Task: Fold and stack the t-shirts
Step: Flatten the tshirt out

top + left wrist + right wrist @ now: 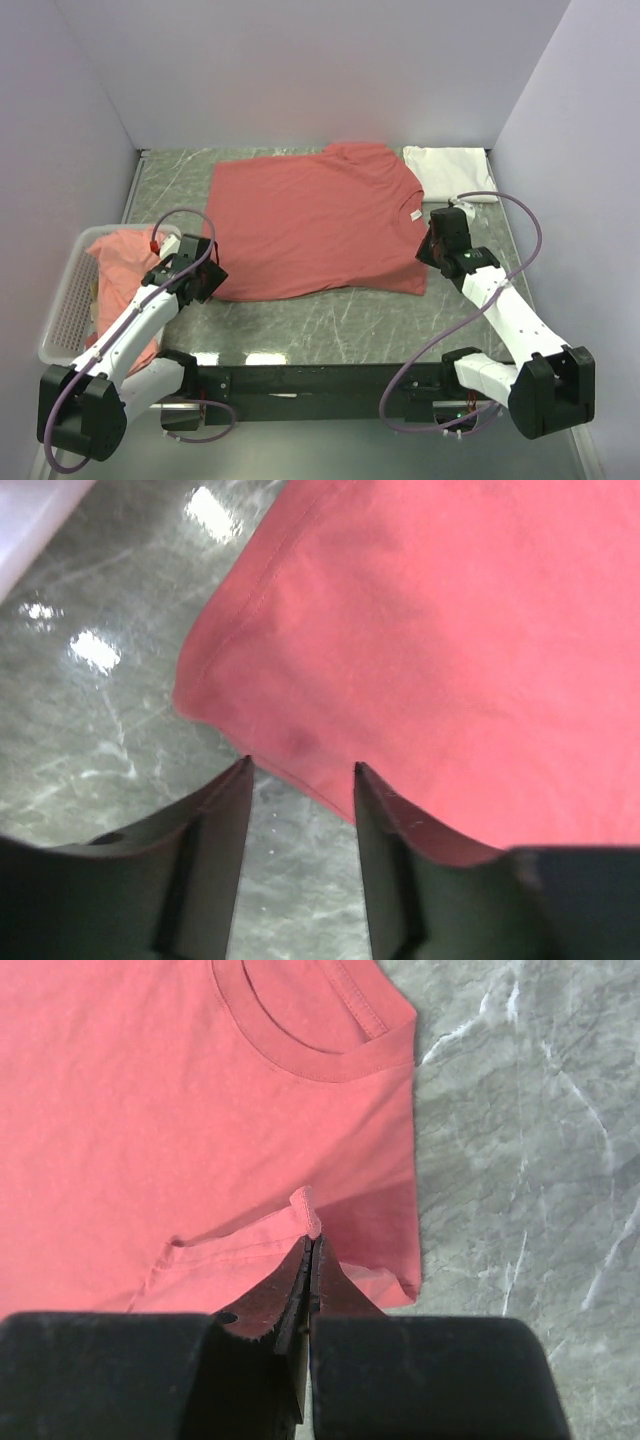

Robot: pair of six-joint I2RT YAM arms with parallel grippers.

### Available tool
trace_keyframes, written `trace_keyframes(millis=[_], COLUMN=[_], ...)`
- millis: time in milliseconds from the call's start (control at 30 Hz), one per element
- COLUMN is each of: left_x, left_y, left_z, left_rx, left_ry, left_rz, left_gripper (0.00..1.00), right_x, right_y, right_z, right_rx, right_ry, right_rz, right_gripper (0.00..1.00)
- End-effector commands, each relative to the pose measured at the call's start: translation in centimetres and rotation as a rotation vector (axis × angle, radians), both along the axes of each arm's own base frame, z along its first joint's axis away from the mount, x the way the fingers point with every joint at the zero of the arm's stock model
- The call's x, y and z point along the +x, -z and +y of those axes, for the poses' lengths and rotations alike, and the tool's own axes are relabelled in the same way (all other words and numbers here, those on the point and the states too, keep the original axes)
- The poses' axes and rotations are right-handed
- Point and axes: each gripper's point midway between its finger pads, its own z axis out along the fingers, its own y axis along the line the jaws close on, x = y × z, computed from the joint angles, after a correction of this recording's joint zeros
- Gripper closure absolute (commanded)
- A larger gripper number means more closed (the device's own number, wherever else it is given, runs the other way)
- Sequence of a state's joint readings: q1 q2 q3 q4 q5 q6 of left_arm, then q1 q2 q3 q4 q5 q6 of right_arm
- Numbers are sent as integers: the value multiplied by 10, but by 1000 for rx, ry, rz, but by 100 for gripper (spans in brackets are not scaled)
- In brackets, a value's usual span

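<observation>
A coral-red t-shirt (320,220) lies spread flat on the table, collar to the right. My left gripper (303,770) stands open just short of the shirt's near-left hem corner (215,695), with the hem's edge and bare table showing between its fingers. My right gripper (313,1242) is shut, its tips pinching the raised hem of the near sleeve (308,1210) below the collar (315,1045). A folded white t-shirt (450,168) rests at the back right. Another salmon t-shirt (125,270) is heaped in the basket.
A white mesh basket (68,300) sits at the table's left edge, beside the left arm. Grey walls close in the table on the left, back and right. Marbled tabletop (330,320) shows between the red shirt and the arm bases.
</observation>
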State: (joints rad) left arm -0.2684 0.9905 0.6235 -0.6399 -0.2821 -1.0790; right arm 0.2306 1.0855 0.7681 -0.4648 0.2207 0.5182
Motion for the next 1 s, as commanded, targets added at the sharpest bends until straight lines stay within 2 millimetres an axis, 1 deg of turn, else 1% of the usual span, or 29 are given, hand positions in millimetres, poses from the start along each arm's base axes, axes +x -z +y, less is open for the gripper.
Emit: trace_keyframes(millis=[0, 33, 100, 133, 167, 233, 367, 433, 500, 767, 933, 967], left_x=[-3, -5, -7, -9, -7, -9, -10, -10, -11, -3, -1, -4], left_y=[-5, 1, 6, 12, 13, 19, 27, 30, 33, 42, 37, 38], left_z=[-8, -6, -6, -6, -8, -9, -8, -6, -4, -4, 9, 12], left_rx=[-65, -64, -82, -87, -103, -110, -103, -96, -94, -104, -50, -35], left_ry=[-37, -54, -90, -98, -108, -118, -126, -144, -156, -197, -233, -241], left_rz=[1, 20, 32, 42, 32, 44, 64, 70, 74, 56, 18, 26], left_gripper=[49, 47, 46, 46, 46, 46, 44, 43, 43, 40, 39, 38], right_x=[3, 3, 4, 5, 5, 7, 13, 17, 20, 25, 26, 27], right_y=[-8, -7, -7, -9, -9, -14, -26, -33, -34, -37, -39, -38], right_z=[-6, -7, -10, -14, -15, -22, -26, -24, -23, -21, -23, -22], right_rx=[-2, 0, 0, 0, 1, 6, 23, 38, 43, 50, 52, 53], right_ry=[5, 11, 19, 33, 36, 59, 73, 73, 69, 65, 66, 65], right_rz=[-38, -39, -39, -42, -42, -53, -74, -87, -90, -93, -95, -95], right_gripper=[100, 100, 100, 100, 100, 100, 100, 100, 100, 100, 100, 100])
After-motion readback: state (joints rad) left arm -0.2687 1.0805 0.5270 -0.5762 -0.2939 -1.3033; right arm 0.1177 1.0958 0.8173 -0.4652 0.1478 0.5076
